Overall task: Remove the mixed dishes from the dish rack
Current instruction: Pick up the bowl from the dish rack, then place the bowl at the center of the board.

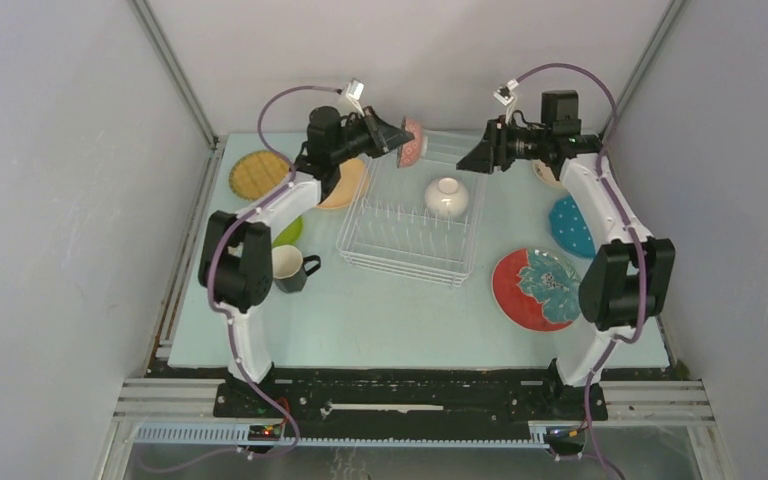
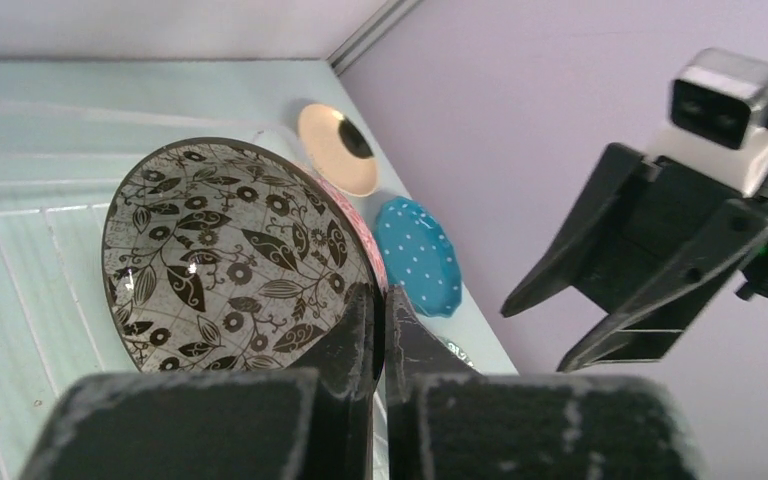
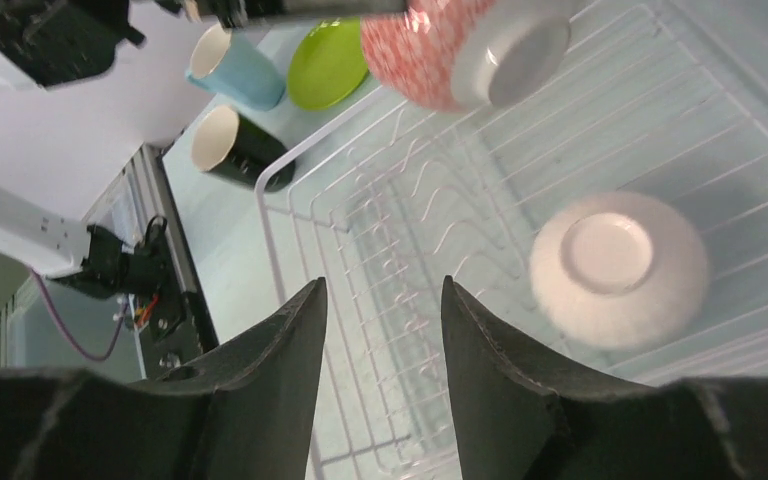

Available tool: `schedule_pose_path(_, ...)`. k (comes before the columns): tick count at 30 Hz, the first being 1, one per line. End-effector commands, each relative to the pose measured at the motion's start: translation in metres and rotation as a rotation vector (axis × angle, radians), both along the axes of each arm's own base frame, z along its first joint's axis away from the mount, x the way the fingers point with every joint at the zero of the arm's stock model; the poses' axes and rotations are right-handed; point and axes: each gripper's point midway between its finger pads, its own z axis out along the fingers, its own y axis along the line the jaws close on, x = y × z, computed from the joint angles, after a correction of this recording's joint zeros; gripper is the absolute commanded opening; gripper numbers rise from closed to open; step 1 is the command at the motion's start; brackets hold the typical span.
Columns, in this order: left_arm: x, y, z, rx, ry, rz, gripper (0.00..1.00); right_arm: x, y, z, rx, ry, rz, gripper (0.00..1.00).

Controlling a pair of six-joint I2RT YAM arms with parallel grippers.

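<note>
The left gripper (image 2: 380, 305) was closed on the rim of a patterned bowl (image 2: 222, 250), one finger inside and one outside. The bowl was tipped on its side in the air. Its inside showed black leaves and flowers on a pale ground, and its outside was speckled red with a white foot. In the top view it hung above the far left corner of the dish rack (image 1: 407, 262), clear of the wires.

The right gripper (image 3: 380, 335) was half open and held nothing. It hovered over the far right side of the rack, and its fingers pointed toward the left gripper across it.

A white bowl (image 1: 446, 197) sat upside down in the rack, toward the far right. It was the only dish seen inside.

The other dishes lay on the table (image 1: 390, 325) around the rack. To the left were a yellow plate (image 1: 258, 174), an orange plate (image 1: 348, 186) just beside the rack, a green plate (image 1: 289, 231) partly hidden by the left arm, and a black mug (image 1: 290, 268) nearer the arm bases. The right wrist view also showed a light-blue cup (image 3: 236, 70) next to the green plate. To the right were a red flowered plate (image 1: 535, 290), a blue dotted plate (image 1: 570, 227) and, farther back, a cream plate (image 2: 335, 148).
</note>
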Motion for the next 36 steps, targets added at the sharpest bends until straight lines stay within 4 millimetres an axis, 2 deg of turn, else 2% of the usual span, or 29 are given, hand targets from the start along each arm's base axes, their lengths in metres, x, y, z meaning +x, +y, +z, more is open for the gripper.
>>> schedule_pose_path(1,-0.046,0.012,0.090,-0.029,-0.284,-0.013,0.00,-0.048,-0.003,0.026,-0.033,-0.119,0.080,0.54)
schedule_pose_path(11,-0.153,0.036,0.084,0.181,-0.410,0.018,0.00,-0.130,-0.016,0.021,-0.115,-0.268,0.147,0.57)
schedule_pose_path(13,-0.175,0.043,0.079,0.233,-0.431,0.035,0.00,-0.141,-0.018,0.012,-0.111,-0.283,0.154,0.63)
schedule_pose_path(16,-0.214,0.048,0.073,0.285,-0.455,0.031,0.00,-0.155,-0.021,0.010,-0.100,-0.359,0.153,0.74)
schedule_pose_path(21,-0.269,0.052,0.033,0.377,-0.451,0.002,0.00,-0.176,-0.023,0.003,-0.061,-0.448,0.182,0.87)
schedule_pose_path(24,-0.294,0.059,-0.012,0.494,-0.422,-0.018,0.00,-0.179,-0.024,-0.003,-0.057,-0.458,0.186,0.89)
schedule_pose_path(31,-0.323,0.077,-0.094,0.745,-0.411,0.007,0.00,-0.177,-0.026,-0.008,-0.068,-0.460,0.175,0.90)
schedule_pose_path(36,-0.328,0.087,-0.134,0.940,-0.390,0.030,0.00,-0.176,-0.029,-0.009,-0.070,-0.463,0.167,0.90)
